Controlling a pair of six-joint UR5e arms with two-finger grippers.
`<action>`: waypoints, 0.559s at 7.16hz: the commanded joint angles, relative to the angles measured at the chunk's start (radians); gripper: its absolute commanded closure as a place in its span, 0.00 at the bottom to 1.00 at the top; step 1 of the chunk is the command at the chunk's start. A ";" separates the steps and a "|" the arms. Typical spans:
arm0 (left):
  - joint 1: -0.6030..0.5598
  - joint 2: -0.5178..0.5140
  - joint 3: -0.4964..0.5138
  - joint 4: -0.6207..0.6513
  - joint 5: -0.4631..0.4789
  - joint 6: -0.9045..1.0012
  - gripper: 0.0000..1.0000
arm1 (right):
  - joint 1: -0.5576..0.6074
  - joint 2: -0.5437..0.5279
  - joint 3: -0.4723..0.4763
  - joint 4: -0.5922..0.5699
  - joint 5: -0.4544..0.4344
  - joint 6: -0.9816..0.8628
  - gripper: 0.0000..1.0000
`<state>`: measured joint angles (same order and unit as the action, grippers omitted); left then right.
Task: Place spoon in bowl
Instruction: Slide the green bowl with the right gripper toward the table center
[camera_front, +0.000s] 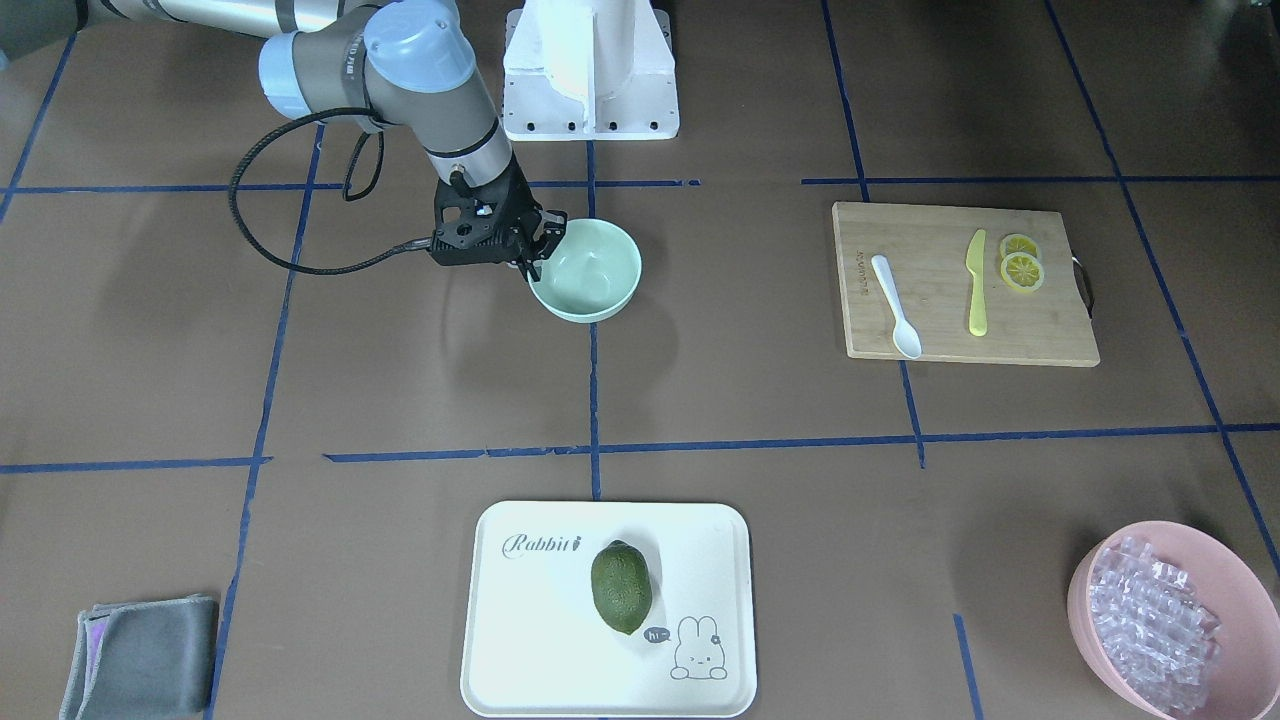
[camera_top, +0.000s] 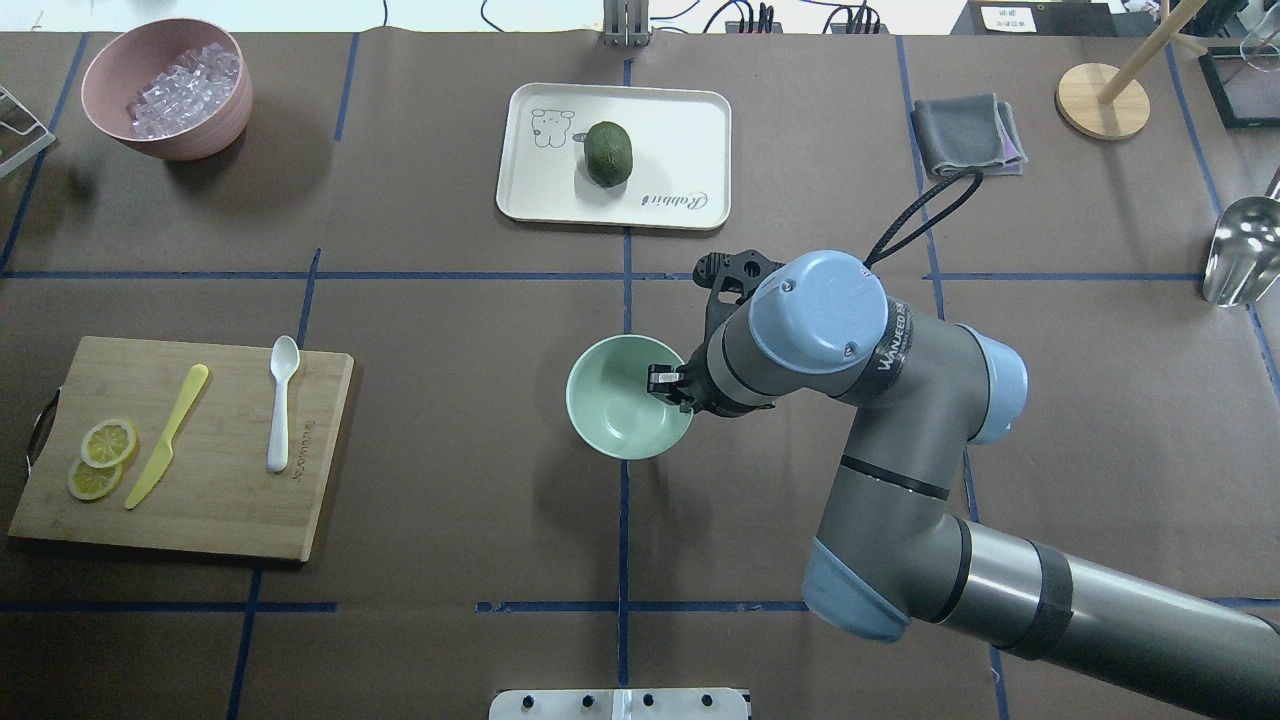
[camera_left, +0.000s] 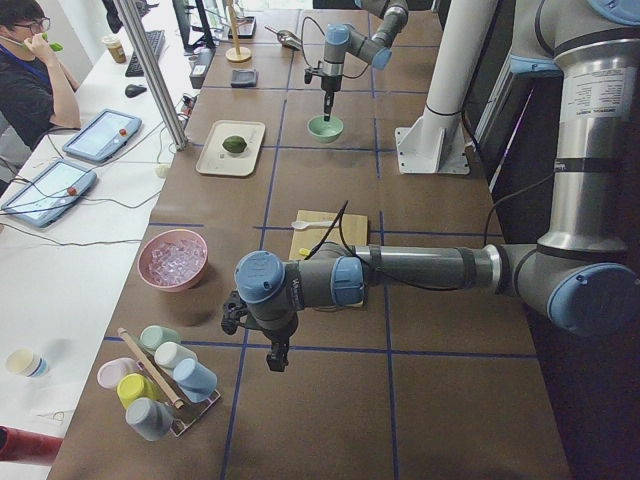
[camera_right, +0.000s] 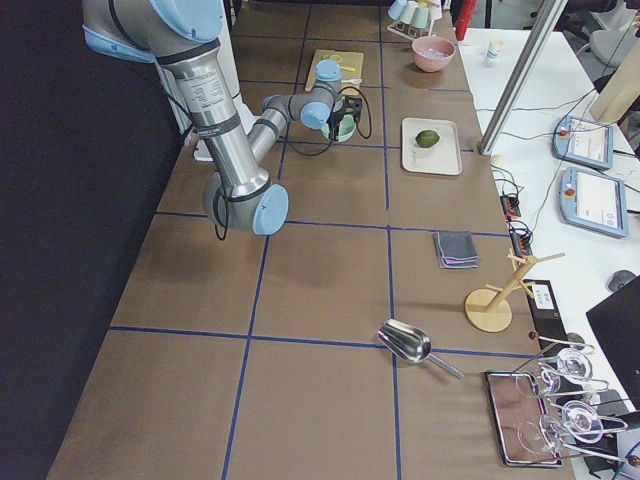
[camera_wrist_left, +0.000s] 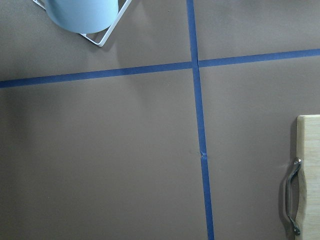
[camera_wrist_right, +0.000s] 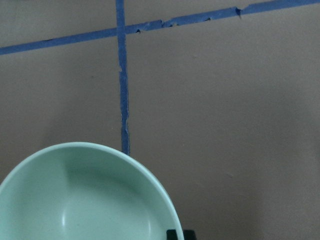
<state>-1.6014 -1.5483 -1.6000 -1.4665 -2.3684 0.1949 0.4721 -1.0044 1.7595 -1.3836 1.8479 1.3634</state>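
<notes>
The white spoon (camera_front: 893, 305) (camera_top: 280, 400) lies on the wooden cutting board (camera_front: 1040, 340), beside a yellow knife (camera_front: 976, 283). The mint-green bowl (camera_front: 595, 280) (camera_top: 620, 415) is held empty above the table's middle. My right gripper (camera_front: 537, 255) (camera_top: 680, 388) points down at the bowl's rim, one finger inside and one outside, and looks shut on it. The right wrist view shows the bowl (camera_wrist_right: 75, 200) with a black fingertip (camera_wrist_right: 176, 234) just outside its rim. My left gripper (camera_left: 277, 360) hangs over bare table, far from the spoon. I cannot tell whether it is open or shut.
Two lemon slices (camera_front: 1021, 266) lie on the board. A white tray (camera_front: 520, 640) holds a green avocado (camera_front: 620, 587). A pink bowl of ice pieces (camera_front: 1095, 580) and a grey cloth (camera_front: 140, 655) stand at the far corners. A cup rack (camera_left: 160, 385) is near the left gripper.
</notes>
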 joint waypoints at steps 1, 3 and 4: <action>0.000 0.001 0.000 0.000 0.000 0.001 0.00 | -0.027 0.003 -0.040 -0.002 -0.022 0.000 0.92; 0.000 0.001 0.000 0.000 0.000 0.001 0.00 | -0.030 0.006 -0.046 0.001 -0.030 0.002 0.29; 0.000 0.001 0.000 0.000 0.000 0.001 0.00 | -0.030 0.013 -0.048 0.001 -0.030 0.006 0.01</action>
<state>-1.6015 -1.5478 -1.6000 -1.4665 -2.3685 0.1963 0.4427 -0.9975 1.7154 -1.3828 1.8191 1.3659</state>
